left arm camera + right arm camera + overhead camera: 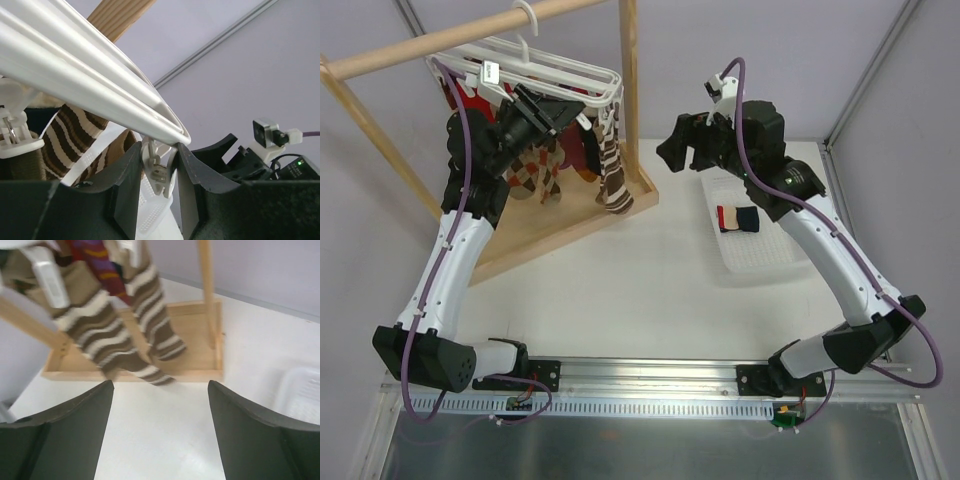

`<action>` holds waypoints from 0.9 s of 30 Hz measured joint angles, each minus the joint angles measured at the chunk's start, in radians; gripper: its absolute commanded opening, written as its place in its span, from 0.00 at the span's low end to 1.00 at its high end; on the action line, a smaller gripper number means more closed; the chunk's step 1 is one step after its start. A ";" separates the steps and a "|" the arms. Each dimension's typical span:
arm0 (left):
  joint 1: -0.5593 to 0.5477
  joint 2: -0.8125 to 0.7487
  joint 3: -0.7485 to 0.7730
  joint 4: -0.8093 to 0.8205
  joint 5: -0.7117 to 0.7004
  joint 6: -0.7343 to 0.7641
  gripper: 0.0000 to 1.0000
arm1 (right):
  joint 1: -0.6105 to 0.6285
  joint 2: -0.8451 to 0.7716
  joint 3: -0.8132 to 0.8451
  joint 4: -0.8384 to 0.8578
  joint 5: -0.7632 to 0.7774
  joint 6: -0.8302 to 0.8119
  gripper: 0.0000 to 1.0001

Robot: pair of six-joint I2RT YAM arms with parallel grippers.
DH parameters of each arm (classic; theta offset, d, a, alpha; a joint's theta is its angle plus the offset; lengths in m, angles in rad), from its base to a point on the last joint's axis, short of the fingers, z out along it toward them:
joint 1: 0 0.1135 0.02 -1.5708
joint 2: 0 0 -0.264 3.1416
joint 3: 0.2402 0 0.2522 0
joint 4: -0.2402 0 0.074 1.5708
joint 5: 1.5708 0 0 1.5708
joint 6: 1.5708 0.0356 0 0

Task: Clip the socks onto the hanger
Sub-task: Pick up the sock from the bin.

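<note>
The left pincer (160, 148) sat narrowly astride a clip (158, 176) at the corner of the hanger (95, 80); whether it was squeezing could not be told. A skewed press could have swung the frame and shaken the striped socks (95, 335) loose. The right pincer (160, 386) hung wide apart and empty, away from the unclipped socks (738, 219) in the basket (765, 258) on the desk (650, 270), so an opened clip risked closing unfilled.

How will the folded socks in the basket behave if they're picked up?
The folded socks will probably go floppy and unfold, since the striped sock on the hanger droops limp. They look light, lying flat in the basket. As soft fabric, they are unlikely to roll.
</note>
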 measured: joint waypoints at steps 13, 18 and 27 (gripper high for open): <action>0.000 0.000 0.020 -0.059 -0.026 -0.023 0.00 | -0.178 -0.075 -0.276 -0.039 0.340 -0.052 0.81; 0.000 0.000 0.020 -0.061 -0.025 -0.023 0.00 | -0.368 -0.042 -0.417 -0.004 0.314 -0.016 0.79; 0.000 0.000 0.020 -0.062 -0.025 -0.018 0.00 | -0.460 0.222 -0.437 0.074 0.289 0.050 0.71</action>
